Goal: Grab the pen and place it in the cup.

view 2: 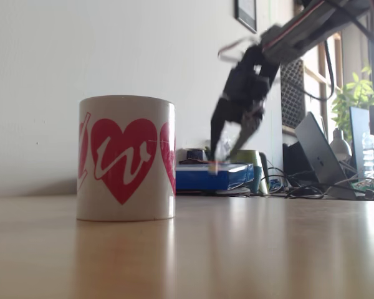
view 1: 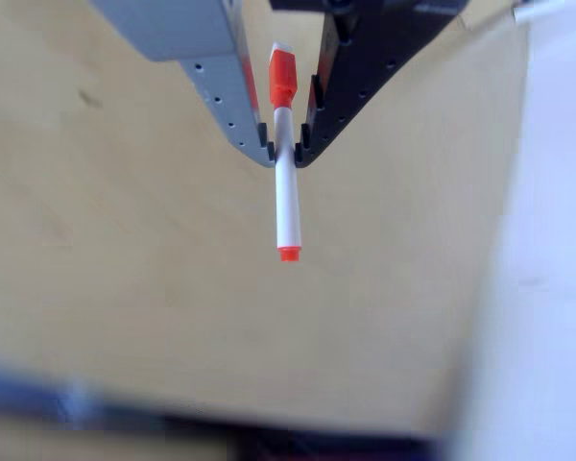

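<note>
In the other view my gripper (view 1: pixel 284 152) is shut on the pen (view 1: pixel 287 202), a thin white marker with an orange-red cap up between the fingers and a small orange-red plug at its lower end. The pen hangs clear above the wooden table (view 1: pixel 125 269). In the fixed view the gripper (view 2: pixel 227 146) is blurred and hovers above the table, to the right of and beyond the cup (view 2: pixel 126 158). The cup is a white mug with pink-red heart shapes bearing a white squiggle, standing upright near the camera. The pen (view 2: pixel 220 151) appears there as a pale blur.
A blue box (view 2: pixel 209 176) and a green object (view 2: pixel 248 159) sit at the table's far side. A laptop (view 2: pixel 321 156), cables (view 2: pixel 299 189) and a plant (view 2: pixel 355 93) stand at the right. A dark blurred edge (view 1: pixel 173 413) runs along the bottom of the other view.
</note>
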